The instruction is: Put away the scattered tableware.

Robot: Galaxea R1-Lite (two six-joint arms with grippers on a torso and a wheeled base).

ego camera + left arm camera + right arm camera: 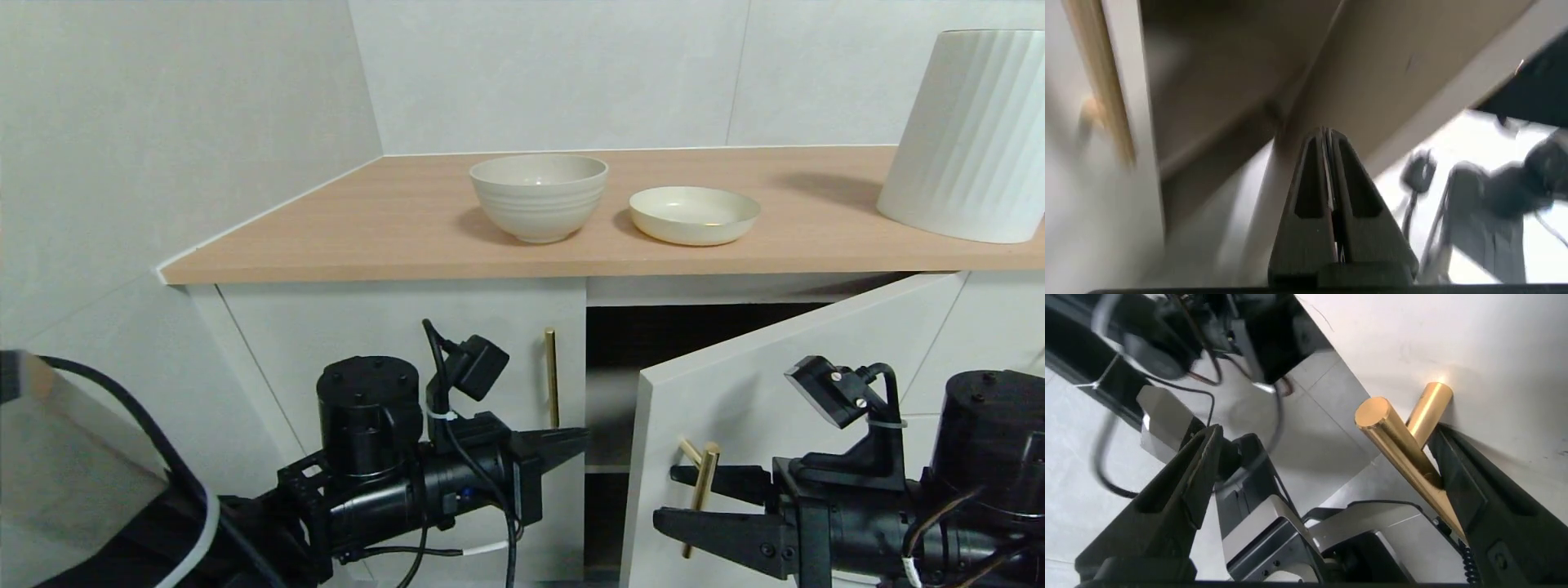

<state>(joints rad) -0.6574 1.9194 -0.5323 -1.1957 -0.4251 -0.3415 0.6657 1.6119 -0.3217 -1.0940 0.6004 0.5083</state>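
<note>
Jaws of the left gripper [581, 441] are pressed together in the head view, just left of the open cabinet door [775, 359]. Those of the right gripper [665, 496] stand wide around that door's brass handle [702, 482]. Bowl [539, 196] and shallow dish [694, 214] sit on the worktop [367, 237] above the door. Left wrist view: jaws meet. Right wrist view: handle between parted jaws. Both pieces look light, stiff, smooth and breakable, so grip a rim.
</note>
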